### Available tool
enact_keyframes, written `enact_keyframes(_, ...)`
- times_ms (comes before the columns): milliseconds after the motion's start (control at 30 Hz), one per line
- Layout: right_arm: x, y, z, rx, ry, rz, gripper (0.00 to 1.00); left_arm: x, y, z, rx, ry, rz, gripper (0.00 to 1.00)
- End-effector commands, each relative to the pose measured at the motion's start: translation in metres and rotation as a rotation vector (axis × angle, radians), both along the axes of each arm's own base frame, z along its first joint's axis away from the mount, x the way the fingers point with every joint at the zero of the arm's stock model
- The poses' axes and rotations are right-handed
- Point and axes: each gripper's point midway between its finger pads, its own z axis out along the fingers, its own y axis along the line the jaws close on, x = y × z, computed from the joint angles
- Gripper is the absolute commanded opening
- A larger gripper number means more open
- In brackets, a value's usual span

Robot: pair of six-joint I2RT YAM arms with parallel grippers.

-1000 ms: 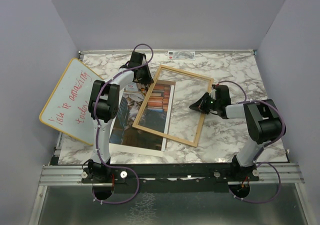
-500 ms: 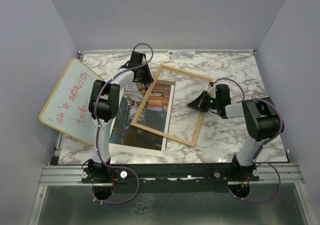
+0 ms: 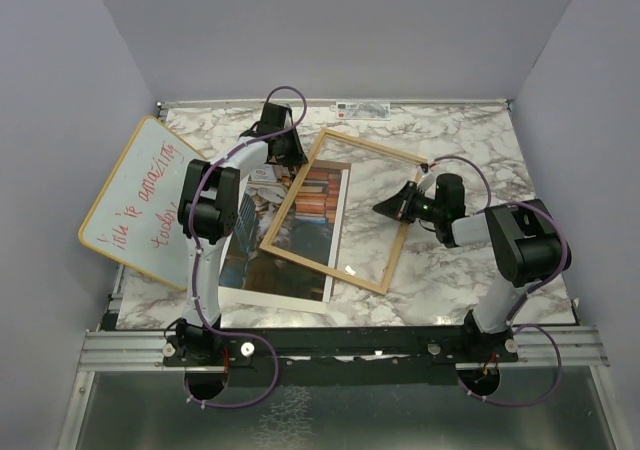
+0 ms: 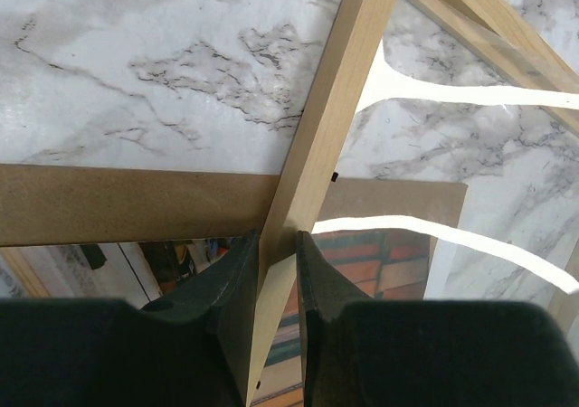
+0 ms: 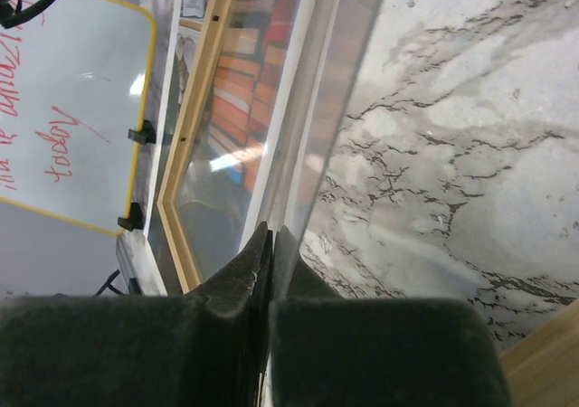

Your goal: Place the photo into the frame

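Light-wood rectangular picture frame (image 3: 326, 273) lies skewed on the white marble bench (image 3: 470, 140), partly over the cat-and-books paper print (image 3: 275, 280). It looks stiff and light, with a slick, fragile pane, so grip the rails. Left tool (image 4: 276, 237) clamps the left rail. Right tool (image 5: 270, 231) sits pinched shut at the pane. Plain walls stand close on three sides.

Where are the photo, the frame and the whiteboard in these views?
photo (image 3: 285, 282), top view, dark lower area of the print, nearer than the wooden rail.
frame (image 3: 325, 272), top view, middle of its near wooden rail.
whiteboard (image 3: 135, 195), top view, white writing surface.
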Motion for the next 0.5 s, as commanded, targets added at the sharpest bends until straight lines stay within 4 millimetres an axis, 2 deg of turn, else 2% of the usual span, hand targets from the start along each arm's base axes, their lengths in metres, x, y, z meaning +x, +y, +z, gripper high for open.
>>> enact_keyframes(0,0.004,0.006,0.023,0.021,-0.129,0.044,0.01,-0.063,0.028,-0.095,0.167,0.298,0.004,0.23)
enact_keyframes(467,-0.003,0.003,0.033,-0.005,-0.209,0.060,0.01,-0.063,0.029,-0.100,0.169,0.309,0.015,0.23)
